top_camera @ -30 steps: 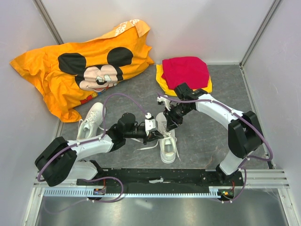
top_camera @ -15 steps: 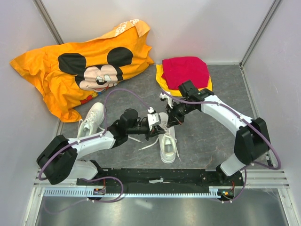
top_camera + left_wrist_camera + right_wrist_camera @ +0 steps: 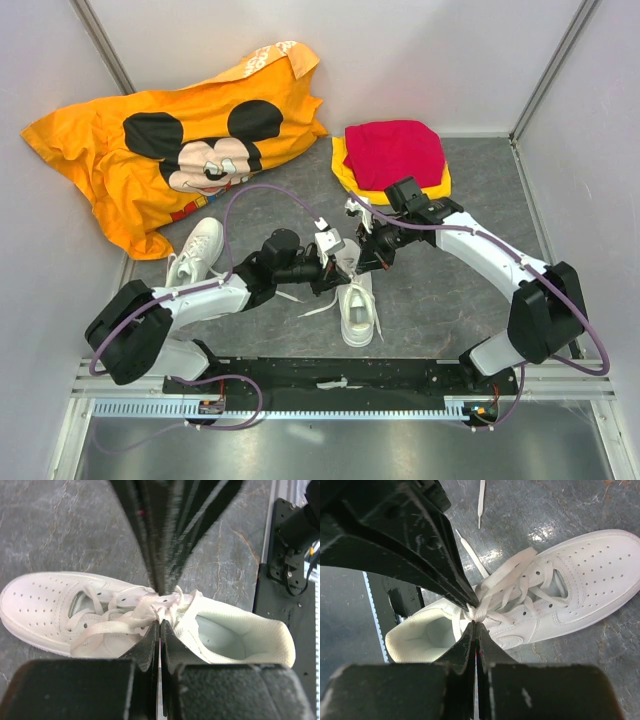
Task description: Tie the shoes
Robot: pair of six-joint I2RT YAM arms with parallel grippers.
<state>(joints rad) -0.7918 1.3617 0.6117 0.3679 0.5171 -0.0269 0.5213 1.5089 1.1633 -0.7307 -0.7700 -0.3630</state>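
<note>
Two white shoes lie on the grey floor. One shoe (image 3: 195, 255) rests alone at the left. The other shoe (image 3: 358, 312) lies in the middle, toe away from the arm bases. Both grippers meet over its laces (image 3: 125, 622). My left gripper (image 3: 338, 272) (image 3: 160, 623) is shut, pinching lace at the crossing near the tongue. My right gripper (image 3: 366, 262) (image 3: 475, 624) faces it tip to tip, shut on the bunched lace (image 3: 482, 611). Each wrist view shows the other gripper's dark fingers (image 3: 165, 540) (image 3: 420, 550) coming in from above.
An orange cartoon-mouse shirt (image 3: 170, 150) lies at the back left. Folded red and yellow cloths (image 3: 393, 155) sit at the back right, close behind the right arm. Loose lace ends (image 3: 470, 555) trail on the floor beside the middle shoe. White walls enclose three sides.
My right gripper has closed onto the lace and barely moved. My left gripper has shifted a little away from the bases, staying shut.
</note>
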